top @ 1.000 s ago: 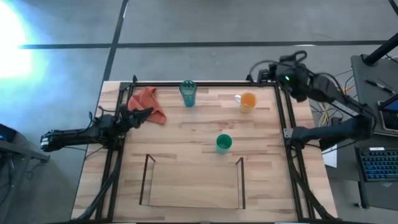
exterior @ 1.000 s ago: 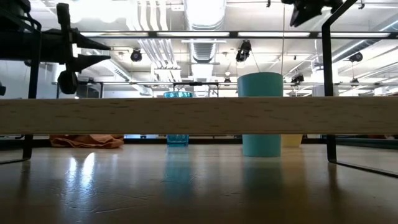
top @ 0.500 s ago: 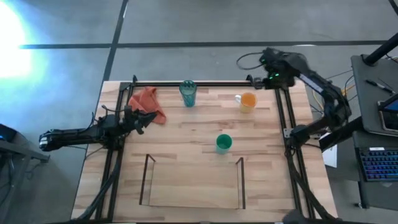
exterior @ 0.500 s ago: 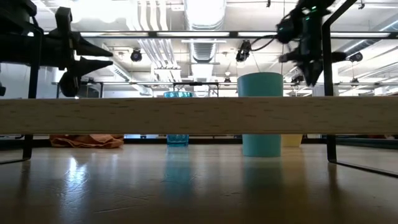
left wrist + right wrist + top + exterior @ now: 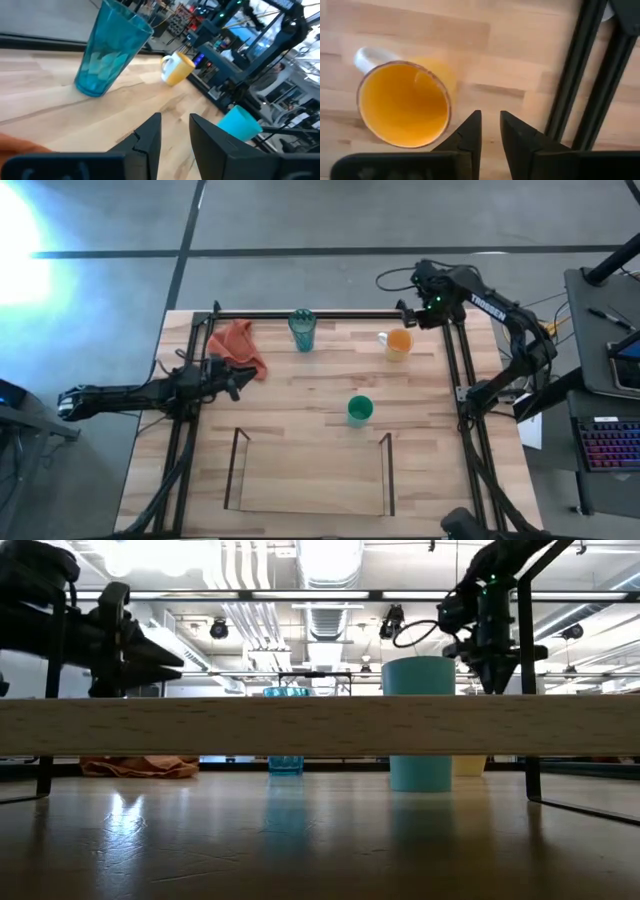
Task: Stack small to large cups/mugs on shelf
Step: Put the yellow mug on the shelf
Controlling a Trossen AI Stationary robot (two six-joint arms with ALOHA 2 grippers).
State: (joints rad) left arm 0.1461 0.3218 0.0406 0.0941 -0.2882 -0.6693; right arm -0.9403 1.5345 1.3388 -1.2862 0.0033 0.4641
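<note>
The orange mug (image 5: 399, 343) with its white handle stands upright at the far right of the table. The ribbed teal tumbler (image 5: 302, 330) stands at the far middle, and the small green cup (image 5: 359, 411) stands near the table's centre. The raised wooden shelf stands at the near middle. My right gripper (image 5: 404, 314) hangs above the mug's far side, pointing down, its fingers a narrow gap apart; the mug's open mouth (image 5: 402, 102) shows beside them. My left gripper (image 5: 238, 377) is at the left, level, narrowly open and empty, pointing right across the table.
A red-orange cloth (image 5: 236, 343) lies at the far left, just beyond my left gripper. A black metal frame (image 5: 330, 315) runs around the table top; its bars (image 5: 575, 75) pass close to my right gripper. Bare wood lies between the cups and the shelf.
My right gripper has swung from beyond the table's far right corner toward the left and down, tipping to point down over the orange mug. My left gripper has shifted a little toward the near edge. The cups have stayed put.
</note>
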